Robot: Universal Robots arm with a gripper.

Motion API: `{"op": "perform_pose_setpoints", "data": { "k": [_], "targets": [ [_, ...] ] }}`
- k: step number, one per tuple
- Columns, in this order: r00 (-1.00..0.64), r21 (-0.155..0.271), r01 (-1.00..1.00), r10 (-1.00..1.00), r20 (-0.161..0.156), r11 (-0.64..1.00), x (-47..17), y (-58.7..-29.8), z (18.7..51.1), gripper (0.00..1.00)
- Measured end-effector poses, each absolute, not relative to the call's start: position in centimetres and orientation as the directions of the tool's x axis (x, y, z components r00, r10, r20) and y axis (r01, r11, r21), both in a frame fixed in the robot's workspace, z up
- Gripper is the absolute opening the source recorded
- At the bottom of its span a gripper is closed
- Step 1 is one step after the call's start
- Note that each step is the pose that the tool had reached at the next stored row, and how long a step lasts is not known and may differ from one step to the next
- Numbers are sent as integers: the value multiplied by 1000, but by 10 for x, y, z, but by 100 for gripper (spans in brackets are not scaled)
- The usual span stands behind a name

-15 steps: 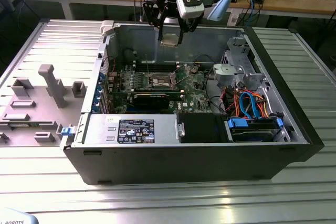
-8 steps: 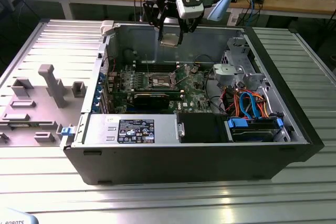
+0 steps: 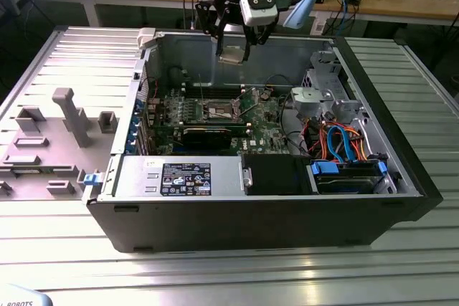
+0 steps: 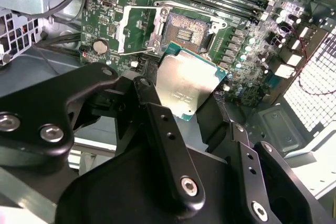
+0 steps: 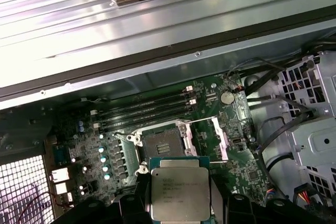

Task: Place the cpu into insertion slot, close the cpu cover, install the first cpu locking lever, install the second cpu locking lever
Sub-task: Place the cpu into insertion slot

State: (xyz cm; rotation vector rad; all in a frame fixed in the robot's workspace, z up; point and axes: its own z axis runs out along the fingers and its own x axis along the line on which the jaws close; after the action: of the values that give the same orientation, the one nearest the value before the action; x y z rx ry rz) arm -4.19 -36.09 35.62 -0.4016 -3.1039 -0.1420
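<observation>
**Exterior view:** The gripper hangs over the open computer case. Its jaws are closed on the cpu, which is carried flat between them, high above the green board. The insertion slot lies well below the jaws, clear of the chip.

**Second wrist view:** Black fingers pinch two opposite edges of the cpu, metal top facing the camera. Beyond the jaws, the insertion slot sits bare.

**First wrist view:** The cpu rides between the jaws. The insertion slot is just past their tips and a little off-centre from the chip. The cpu cover appears to stand swung open beside the slot, though that is hard to make out.

The placing step looks to be in hand, with cover and levers not yet dealt with. Seating the chip calls for centring the jaws over the slot, squaring the chip to the rim, and a level, gentle descent.
</observation>
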Motion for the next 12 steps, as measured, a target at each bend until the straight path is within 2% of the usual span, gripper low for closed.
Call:
{"op": "perform_pose_setpoints", "data": {
  "k": [12],
  "targets": [
    [-951,89,309,308,20,947,-54,-357,352,54]
  ]
}}
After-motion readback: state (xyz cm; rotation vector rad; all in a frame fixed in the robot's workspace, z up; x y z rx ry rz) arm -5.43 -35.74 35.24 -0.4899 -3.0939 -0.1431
